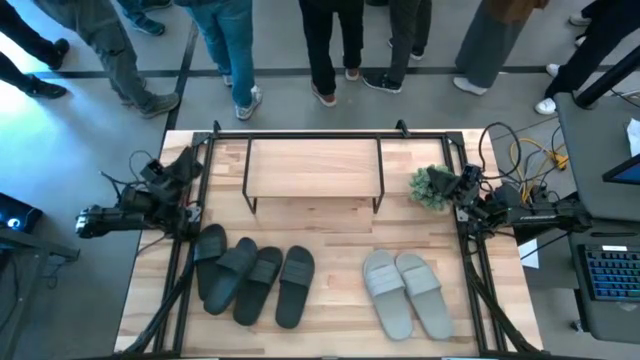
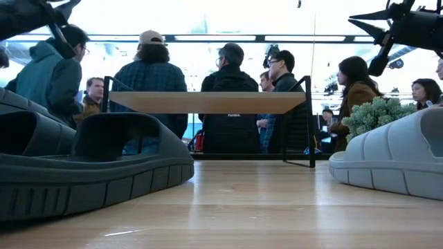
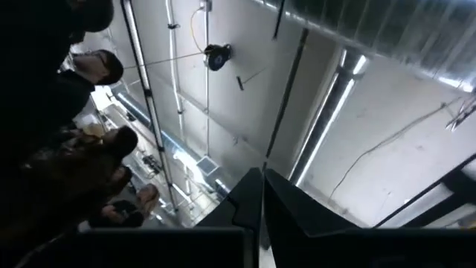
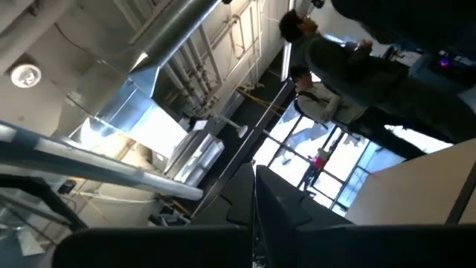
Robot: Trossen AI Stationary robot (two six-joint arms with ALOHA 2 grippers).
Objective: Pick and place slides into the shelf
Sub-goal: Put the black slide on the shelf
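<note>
Four dark grey slides (image 1: 255, 280) lie side by side on the table's near left part, soles down; the nearest one fills the low view's left (image 2: 90, 166). Two light grey slides (image 1: 405, 290) lie as a pair on the near right part (image 2: 394, 162). The shelf (image 1: 312, 170) stands at the far middle with a bare wooden board (image 2: 208, 102). My left gripper (image 3: 260, 216) is raised at the table's left edge (image 1: 185, 165), shut, pointing up. My right gripper (image 4: 254, 216) is raised at the right edge (image 1: 465, 182), also shut and pointing up.
A small green plant (image 1: 432, 187) stands right of the shelf, close to the right arm. Several people stand beyond the far edge (image 2: 228, 90). A laptop (image 1: 610, 275) and cables (image 1: 530, 160) sit off the table's right side. Bare wood lies between shelf and slides.
</note>
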